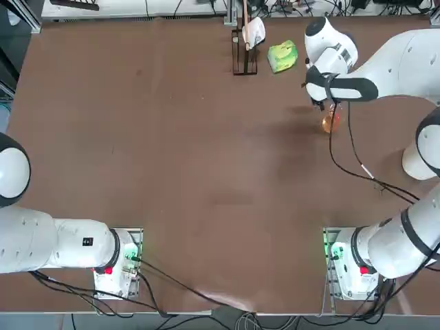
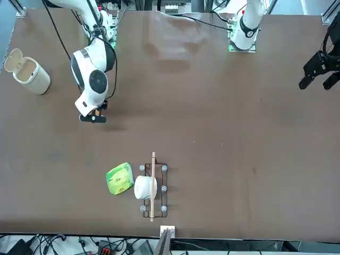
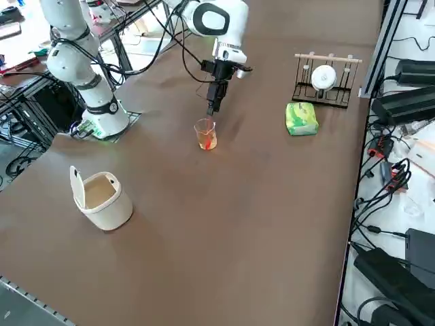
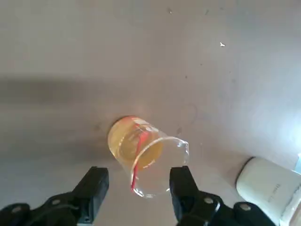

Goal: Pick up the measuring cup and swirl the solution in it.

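My right gripper has its fingers wide apart, holding nothing, above the small clear beaker-like measuring cup, upright on the right of the brown worktop. I judge it light, stiff, slick and perhaps breakable; a gentle, level pinch on its sides below the rim should spare the orange solution when I swirl. I count one measuring cup, one white lidded bin further right, and, at the far side, one yellow-green packet and one dark wire rack with a wooden bar
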Robot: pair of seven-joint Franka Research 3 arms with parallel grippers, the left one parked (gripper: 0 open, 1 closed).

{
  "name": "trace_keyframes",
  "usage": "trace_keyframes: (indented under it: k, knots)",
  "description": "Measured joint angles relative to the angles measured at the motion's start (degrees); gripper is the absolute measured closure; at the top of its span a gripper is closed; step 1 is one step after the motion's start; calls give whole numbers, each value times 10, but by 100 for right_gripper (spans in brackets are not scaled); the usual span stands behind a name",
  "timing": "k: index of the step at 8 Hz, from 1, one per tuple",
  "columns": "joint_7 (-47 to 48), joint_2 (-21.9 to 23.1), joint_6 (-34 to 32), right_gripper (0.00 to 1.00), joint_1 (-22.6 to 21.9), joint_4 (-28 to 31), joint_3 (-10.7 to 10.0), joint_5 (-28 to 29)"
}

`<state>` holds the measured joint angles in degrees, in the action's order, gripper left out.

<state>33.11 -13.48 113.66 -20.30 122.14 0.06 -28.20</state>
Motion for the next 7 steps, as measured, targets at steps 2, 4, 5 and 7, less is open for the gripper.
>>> trace_keyframes:
  k: [2, 4, 5, 7]
  knots:
    - [1, -1, -4, 25, 0, 0, -1, 0]
    - [8, -3, -5, 29, 0, 0, -1, 0]
    - [11, -5, -5, 30, 0, 0, -1, 0]
    - [14, -6, -6, 36, 0, 0, -1, 0]
